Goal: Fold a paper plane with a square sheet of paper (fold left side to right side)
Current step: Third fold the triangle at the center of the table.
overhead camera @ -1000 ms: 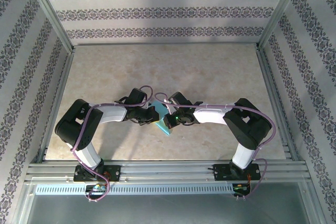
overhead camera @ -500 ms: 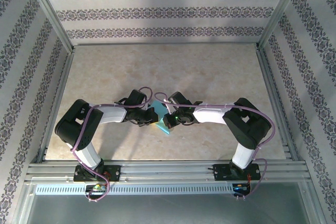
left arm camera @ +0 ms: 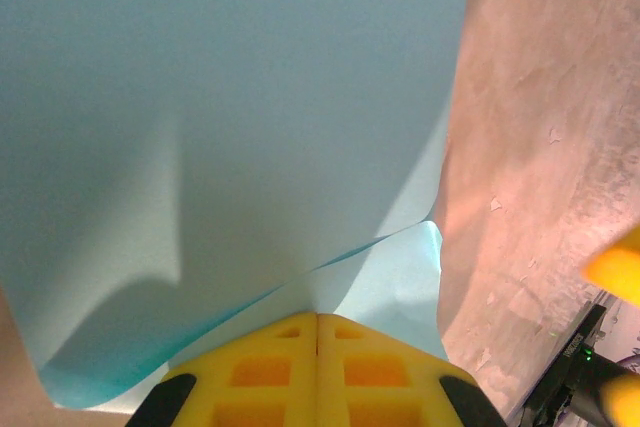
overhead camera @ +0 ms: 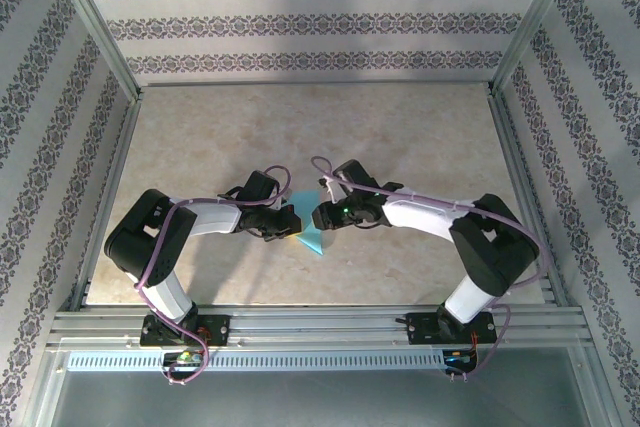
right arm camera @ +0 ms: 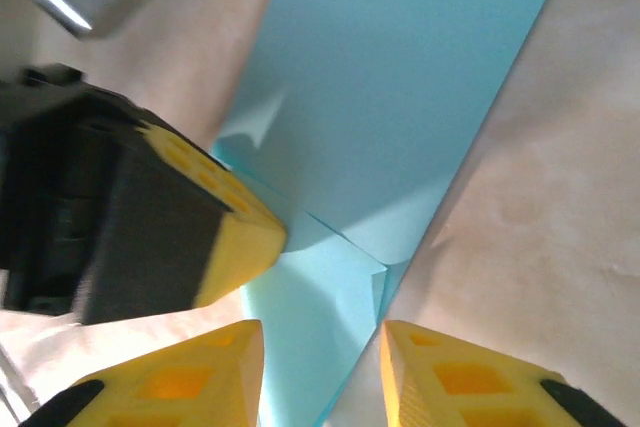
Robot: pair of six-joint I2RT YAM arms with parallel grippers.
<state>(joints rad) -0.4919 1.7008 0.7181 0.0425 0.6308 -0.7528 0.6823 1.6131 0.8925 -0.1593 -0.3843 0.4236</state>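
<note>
Cyan-blue paper is what you have between the two arms: the sheet of paper (overhead camera: 313, 242) sits near the middle of the table (overhead camera: 400, 137), a little towards the near edge, and it is folded over on itself with a flap lying across the lower layer.

Your left gripper (overhead camera: 288, 222) reaches in from the left, and its jaws are pressed together on the sheet's edge. In the left wrist view the yellow fingertips (left arm camera: 270, 372) meet with no gap, and the paper (left arm camera: 220, 97) runs out from under them, bowed up into a soft crease beside the marbled table (left arm camera: 540, 147).

Your right gripper (overhead camera: 320, 215) comes in from the right, just beside the left one. Its jaws stand apart. From the right wrist camera, the right gripper (right arm camera: 320, 347) straddles the narrow end of the sheet (right arm camera: 390, 77), which shows between the two yellow pads without clearly touching either. The left gripper (right arm camera: 240, 227) sits on the sheet's left edge, where the flap begins.
</note>
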